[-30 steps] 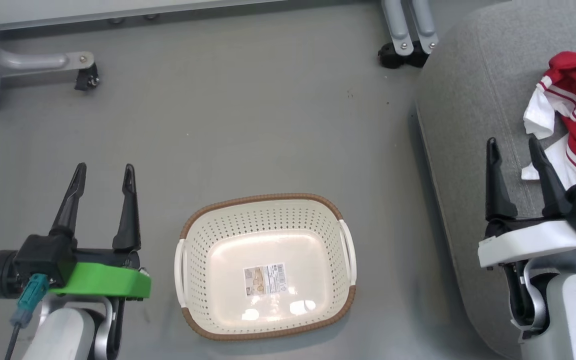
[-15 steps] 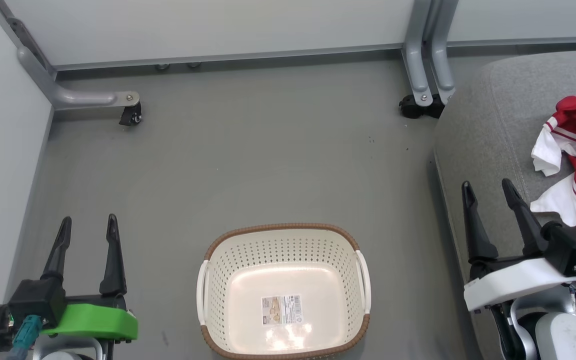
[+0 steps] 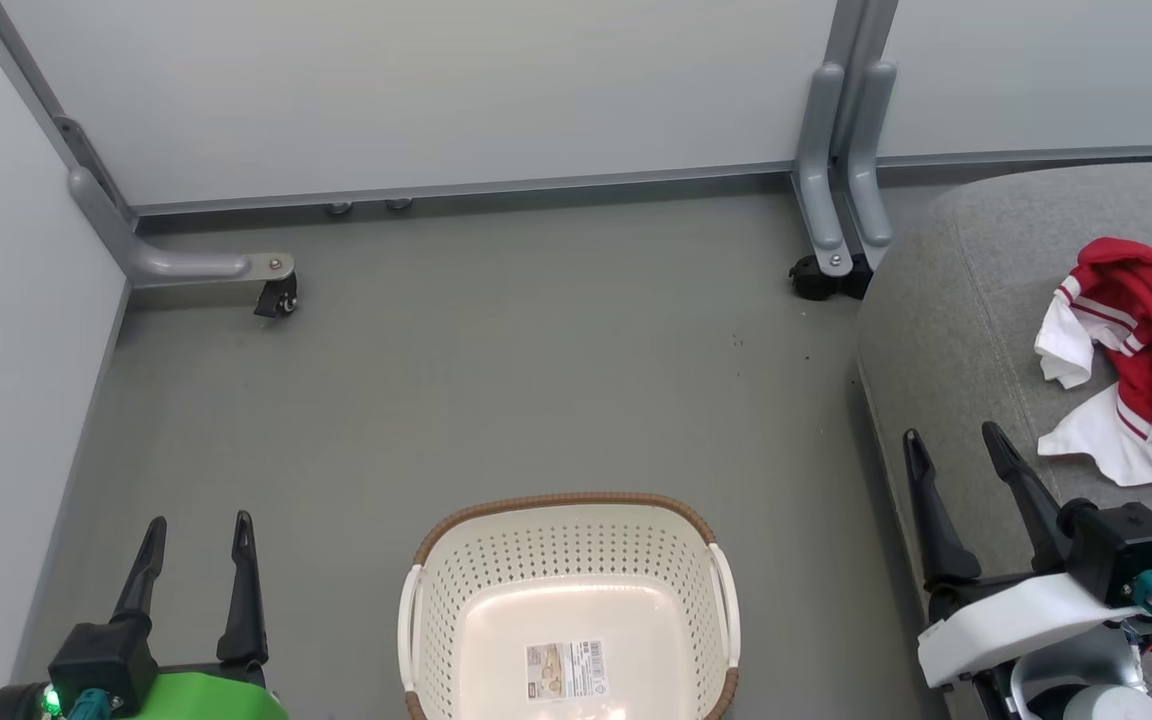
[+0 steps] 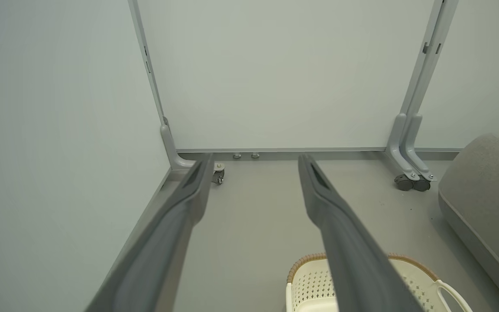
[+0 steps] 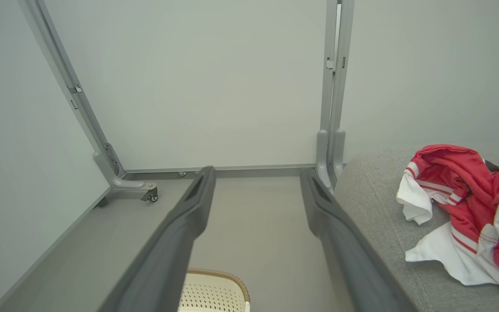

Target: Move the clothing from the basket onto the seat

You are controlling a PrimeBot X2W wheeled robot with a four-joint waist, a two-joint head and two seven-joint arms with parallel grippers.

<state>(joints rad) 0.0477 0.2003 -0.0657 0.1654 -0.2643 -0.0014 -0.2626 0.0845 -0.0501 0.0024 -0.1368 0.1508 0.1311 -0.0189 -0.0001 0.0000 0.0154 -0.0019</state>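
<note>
basket (image 3: 566,610) sitting empty on the floor, red clothes (image 3: 1141,365) piled on the couch seat (image 3: 946,330), left gripper (image 3: 198,550) and right gripper (image 3: 956,462) both spread wide, nothing in either

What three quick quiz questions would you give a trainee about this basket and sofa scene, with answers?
1. Fill in: the only thing on the bottom of the basket is a ____.
2. The clothing lies: A in the basket, B on the seat, C on the floor.
3. True or false: the left gripper and the right gripper are both shut.
Key: 1 label sticker; 2 B; 3 false, both stand open and hold nothing.
</note>
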